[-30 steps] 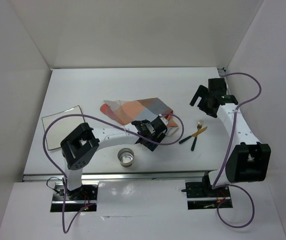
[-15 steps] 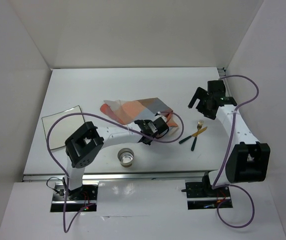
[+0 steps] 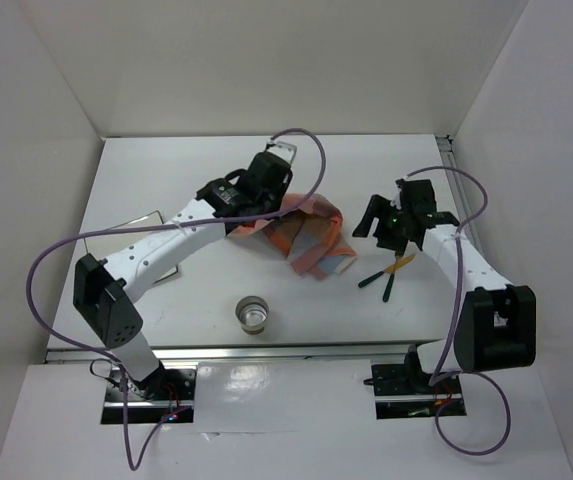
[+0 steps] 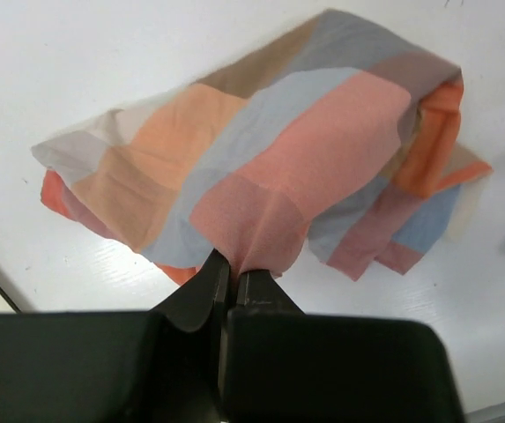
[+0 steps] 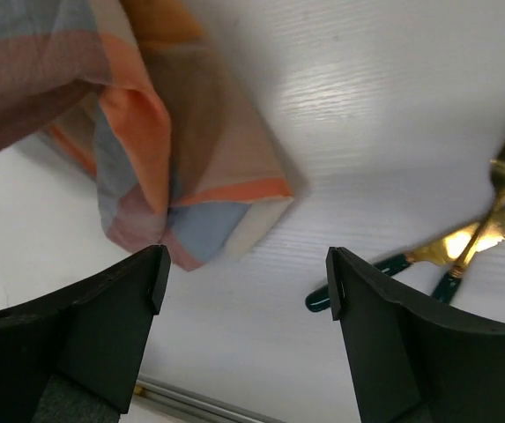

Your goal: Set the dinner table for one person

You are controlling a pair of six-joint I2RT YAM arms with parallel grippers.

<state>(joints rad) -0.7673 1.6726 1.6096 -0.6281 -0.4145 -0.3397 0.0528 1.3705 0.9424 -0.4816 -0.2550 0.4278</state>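
The white dinner table carries everything. My left gripper is shut on a fold of the orange, grey and blue checked cloth mat. In the left wrist view the jaws pinch the mat, which hangs bunched below them. My right gripper stands open just right of the mat, nothing between its fingers. The mat's lower corner lies ahead of it. A gold fork and knife with dark handles lie crossed to its right.
A metal cup stands near the front edge. A square white plate lies at the left, partly under the left arm. The metal rail runs along the table's near edge. White walls close in three sides.
My left gripper closed on the mat and swung up and away from the table's front, pulling the mat into a bunch. My right gripper moved left and nearer, toward the mat.
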